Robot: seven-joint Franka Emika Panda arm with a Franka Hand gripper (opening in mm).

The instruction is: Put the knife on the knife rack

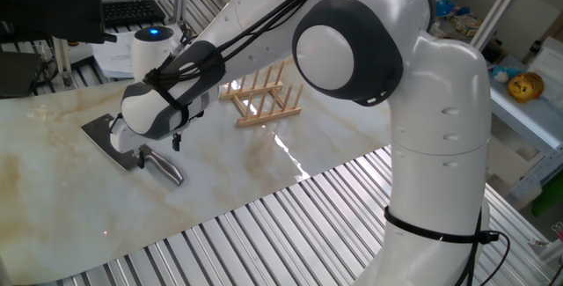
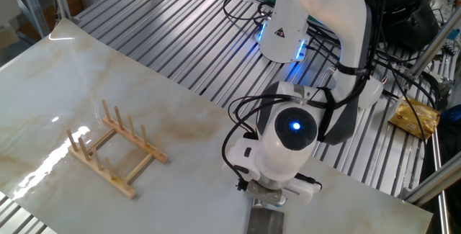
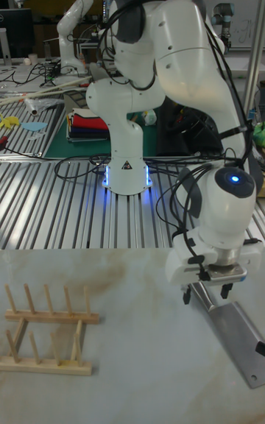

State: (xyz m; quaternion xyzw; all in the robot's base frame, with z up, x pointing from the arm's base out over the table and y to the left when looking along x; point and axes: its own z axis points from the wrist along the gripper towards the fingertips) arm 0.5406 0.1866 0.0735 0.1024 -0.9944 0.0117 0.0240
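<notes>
Rack (image 3: 46, 330) stands empty at left, well apart from the knife (image 3: 237, 337), which lies flat on the table (image 3: 140, 365) at right. Gripper (image 3: 210, 293) sits low over the knife's handle end, jaws apart either side of it, contact unclear. Judged early: grasp, lift and carry remain.

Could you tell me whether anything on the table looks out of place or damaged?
Nothing stands out. The knife lies flat on the marble table under the pincer, and the knife rack stands upright and empty, apart from it.
</notes>
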